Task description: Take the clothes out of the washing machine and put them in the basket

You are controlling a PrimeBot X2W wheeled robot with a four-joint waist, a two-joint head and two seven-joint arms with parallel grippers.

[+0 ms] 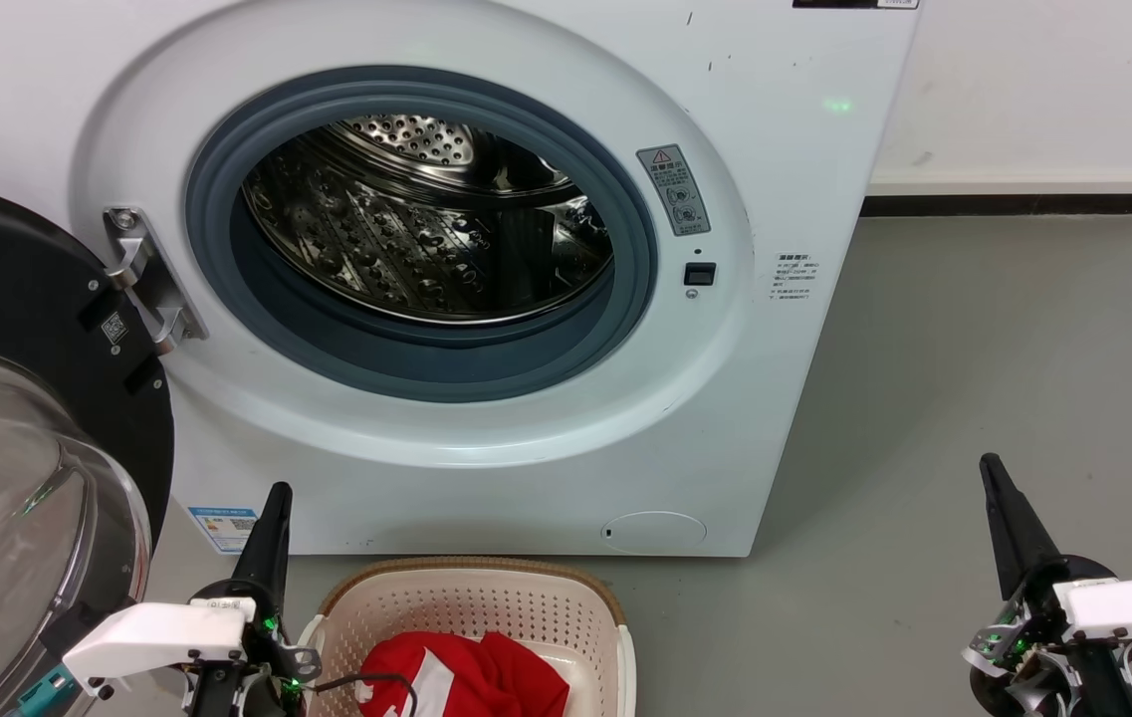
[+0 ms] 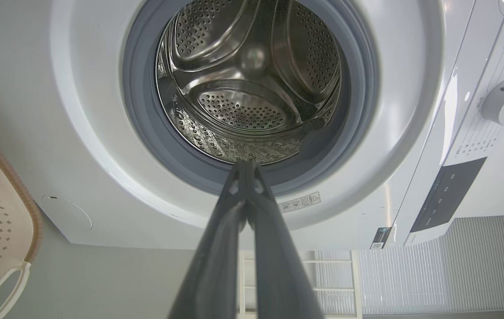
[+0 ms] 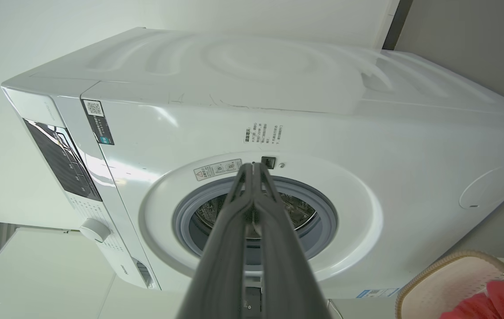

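The white washing machine [image 1: 486,478] stands before me with its porthole open; its steel drum [image 1: 426,229] holds no clothes that I can see. On the floor in front sits the cream basket [image 1: 471,602] with red clothes [image 1: 466,677] with white panels lying in it. My left gripper [image 1: 277,493] is shut and empty, just left of the basket, its fingers pointing at the machine. My right gripper [image 1: 989,466] is shut and empty over the bare floor, well right of the machine. The left wrist view looks into the drum [image 2: 252,88] past the shut left gripper [image 2: 246,165].
The black-framed glass door [image 1: 8,468] hangs open at the left, close to my left arm. Grey floor [image 1: 974,349] stretches to the right of the machine, up to a white wall with a dark skirting strip [image 1: 1014,204].
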